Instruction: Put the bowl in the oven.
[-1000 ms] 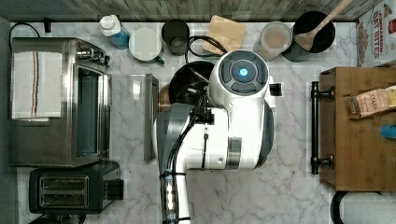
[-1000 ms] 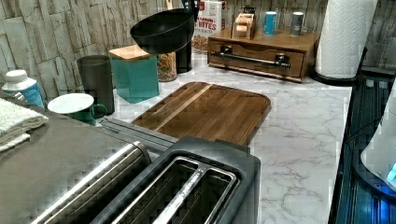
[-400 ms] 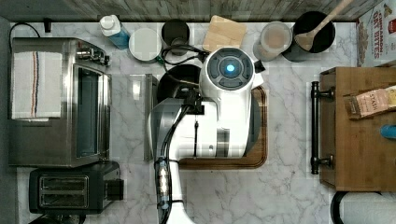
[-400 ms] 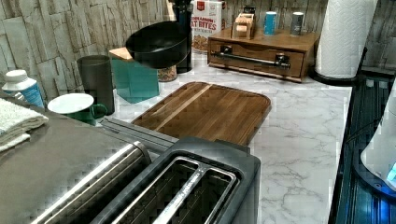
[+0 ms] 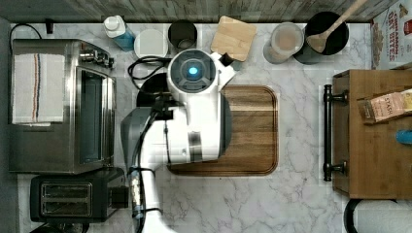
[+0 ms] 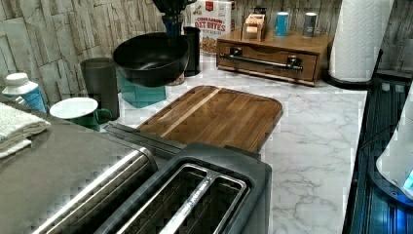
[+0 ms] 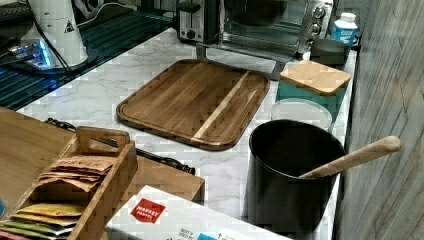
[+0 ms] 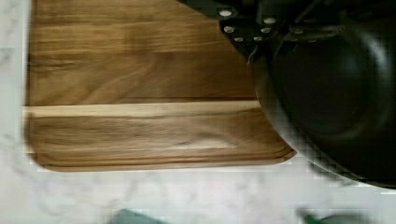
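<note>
Black bowl (image 6: 151,57) airborne, upright; steel oven (image 5: 60,107) door down.

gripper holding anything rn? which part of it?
Yes: the gripper holds the black bowl by its rim, on the side toward the wooden drawer box. The bowl hangs in the air, off the cutting board.

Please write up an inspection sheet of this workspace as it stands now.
Surface: marble counter with cutting board.
Job's things: black bowl held in the air, above the board's corner; oven door down.
Clutter: toaster, green mug, crock with spoon, towel on oven.
Gripper: gripper clamped on bowl rim.
Cables: black cord beside oven.
Surroundings: paper towel roll, wooden drawer box.
</note>
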Motion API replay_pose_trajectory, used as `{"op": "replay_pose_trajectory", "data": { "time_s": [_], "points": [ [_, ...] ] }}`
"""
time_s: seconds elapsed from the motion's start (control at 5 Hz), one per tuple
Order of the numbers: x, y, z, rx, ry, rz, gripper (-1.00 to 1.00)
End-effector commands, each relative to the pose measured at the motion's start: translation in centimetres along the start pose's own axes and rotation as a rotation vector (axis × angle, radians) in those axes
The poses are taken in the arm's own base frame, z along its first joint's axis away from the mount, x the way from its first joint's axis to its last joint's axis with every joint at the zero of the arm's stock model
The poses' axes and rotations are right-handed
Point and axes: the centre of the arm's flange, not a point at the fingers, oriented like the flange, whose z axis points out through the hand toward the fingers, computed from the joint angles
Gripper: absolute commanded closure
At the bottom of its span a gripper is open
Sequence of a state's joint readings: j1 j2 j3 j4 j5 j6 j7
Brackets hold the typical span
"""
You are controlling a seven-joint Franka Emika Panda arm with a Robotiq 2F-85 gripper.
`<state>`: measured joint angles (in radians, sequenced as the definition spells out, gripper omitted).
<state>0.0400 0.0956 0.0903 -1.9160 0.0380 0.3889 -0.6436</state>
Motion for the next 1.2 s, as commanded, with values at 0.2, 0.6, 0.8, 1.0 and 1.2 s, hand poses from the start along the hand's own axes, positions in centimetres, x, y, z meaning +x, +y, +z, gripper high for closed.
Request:
{"op": "replay_pose_trajectory", "data": {
  "time_s": [0.2,0.6,0.8,1.0,1.2],
  "points": [
    [-1.9,-9.0,0.3,0.048,-0.005,-0.201,1.0],
    [-0.2,-9.4,2.9,0.096,-0.001,-0.12,1.0],
    [-0.3,-12.3,3.4,0.147,0.014,-0.163,1.0],
    [-0.6,-15.8,3.6,0.19,0.047,-0.21,1.0],
    [-0.5,-18.6,4.4,0.193,0.036,-0.248,1.0]
  ]
}}
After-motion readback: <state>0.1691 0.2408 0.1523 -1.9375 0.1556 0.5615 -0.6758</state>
